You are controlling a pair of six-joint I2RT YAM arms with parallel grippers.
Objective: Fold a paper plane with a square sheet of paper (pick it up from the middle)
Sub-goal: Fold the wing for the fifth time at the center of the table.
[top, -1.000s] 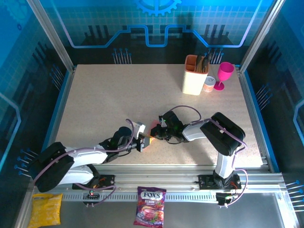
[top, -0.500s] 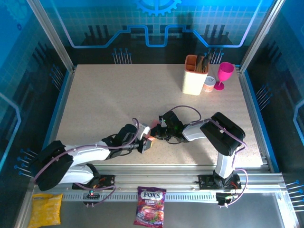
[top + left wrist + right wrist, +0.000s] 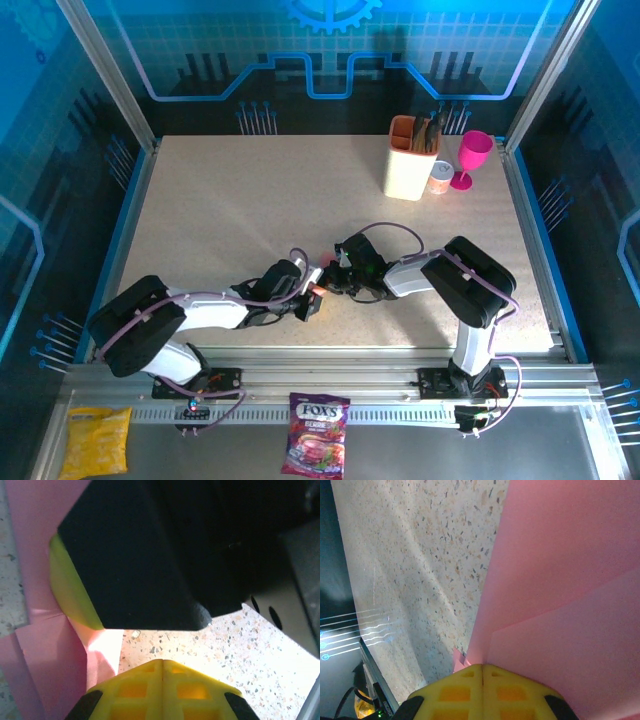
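**Fig.** Thin salmon-pink creased paper plane (image 3: 560,580) lying on the speckled beige desk (image 3: 230,200). Jaws of left arm (image 3: 215,312) and right arm (image 3: 405,275) are closed, tips at the paper.

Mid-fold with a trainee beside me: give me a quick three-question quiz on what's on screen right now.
1. True or false: in the top view, the magenta goblet stands to the right of the beige holder.
2. The right gripper is shut on: A the paper plane, B the magenta goblet, C nothing.
3. Fill in: the left gripper is ___ (open/shut).
Key: 1 true; 2 A; 3 shut.
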